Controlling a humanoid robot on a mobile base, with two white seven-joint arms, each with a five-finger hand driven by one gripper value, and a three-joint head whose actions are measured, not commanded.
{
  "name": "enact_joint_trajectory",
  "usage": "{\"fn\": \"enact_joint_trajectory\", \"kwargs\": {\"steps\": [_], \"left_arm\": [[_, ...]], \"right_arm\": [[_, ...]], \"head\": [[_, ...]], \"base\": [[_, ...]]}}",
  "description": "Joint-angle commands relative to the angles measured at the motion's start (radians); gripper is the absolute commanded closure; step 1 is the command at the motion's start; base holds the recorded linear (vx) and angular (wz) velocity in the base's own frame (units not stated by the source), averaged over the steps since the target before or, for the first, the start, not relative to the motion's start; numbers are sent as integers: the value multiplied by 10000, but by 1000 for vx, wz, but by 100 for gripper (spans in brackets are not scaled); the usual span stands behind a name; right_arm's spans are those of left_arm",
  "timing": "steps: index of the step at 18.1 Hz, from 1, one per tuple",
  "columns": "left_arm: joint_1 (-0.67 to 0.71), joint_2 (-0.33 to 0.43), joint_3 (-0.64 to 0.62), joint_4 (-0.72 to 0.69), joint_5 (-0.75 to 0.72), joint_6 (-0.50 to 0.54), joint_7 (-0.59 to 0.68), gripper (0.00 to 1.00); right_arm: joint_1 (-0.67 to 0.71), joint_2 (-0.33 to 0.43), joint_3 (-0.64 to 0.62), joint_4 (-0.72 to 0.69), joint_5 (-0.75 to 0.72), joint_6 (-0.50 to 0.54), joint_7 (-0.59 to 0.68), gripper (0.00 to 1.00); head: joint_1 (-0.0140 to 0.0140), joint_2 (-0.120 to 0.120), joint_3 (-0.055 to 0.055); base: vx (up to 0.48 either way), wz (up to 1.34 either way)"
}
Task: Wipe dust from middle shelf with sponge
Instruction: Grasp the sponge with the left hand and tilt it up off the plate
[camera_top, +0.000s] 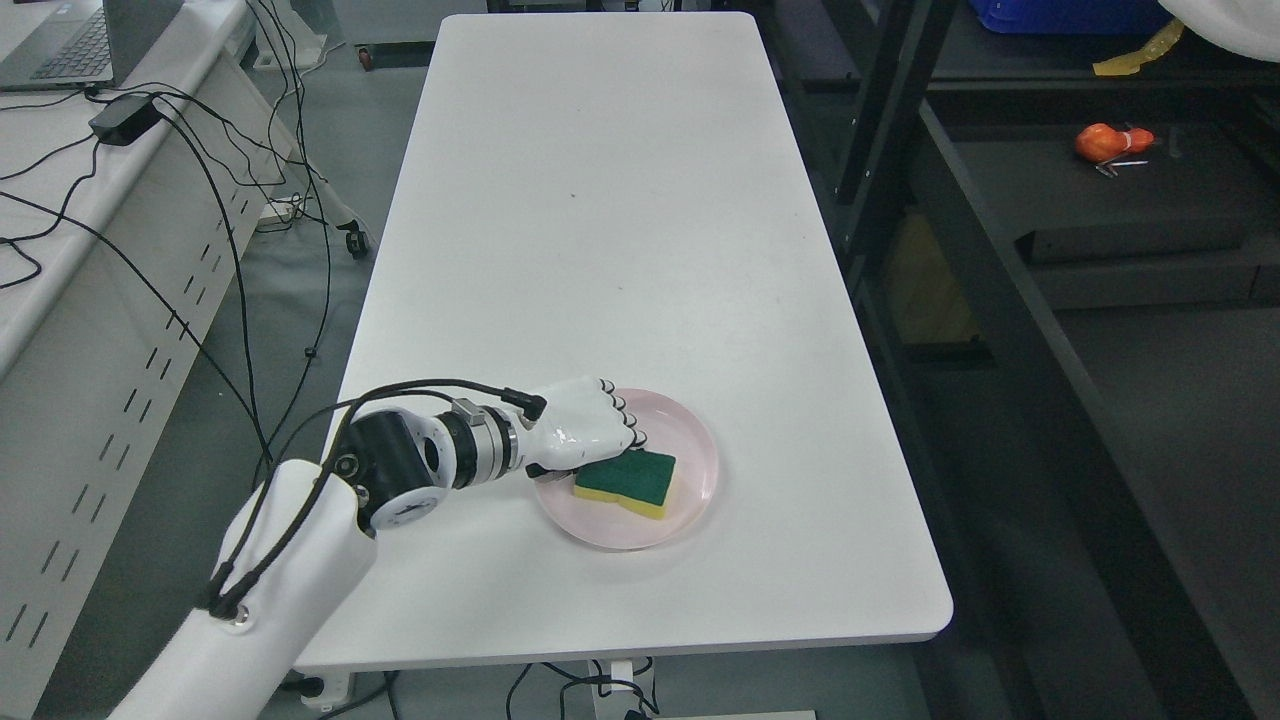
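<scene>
L hand (585, 425) curled, touching sponge (625, 482)

**Left arm of the robot, head view**

Left arm (290, 570): glossy white shell entering at 7 o'clock. Wrist (420, 462): black joint housing with a white disc, then a ribbed silver collar. Black cables (300, 470) loop along the forearm to a plug at the wrist. Left hand (585, 425): white casing, with black-edged finger segments.

You'll see the block-shaped sponge (626, 482), dark green scouring top over a yellow foam base, lying flat (angled slightly) in the shallow pale pink round plate (690, 425) near the white table's front edge.
</scene>
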Motion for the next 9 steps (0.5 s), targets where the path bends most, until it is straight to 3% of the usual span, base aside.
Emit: {"fn": "enact_joint_trajectory", "kwargs": {"steps": [1,7,9], "left_arm": [[26,-609,307,68,43,-18,-151,55],[42,-747,1886,6,1635,-875,-151,97],[118,-747,2331,-9,2066,-1075,-151,100]], "right_arm": [[0,-175,-4,-175,0,3,0,0],[0,-175,-4,-175,0,3,0,0],[0,-175,11,-175,0,3,0,0]], "head": [[0,0,0],[0,0,0],[0,0,0]], "base": [[0,0],[0,0],[0,0]]}}
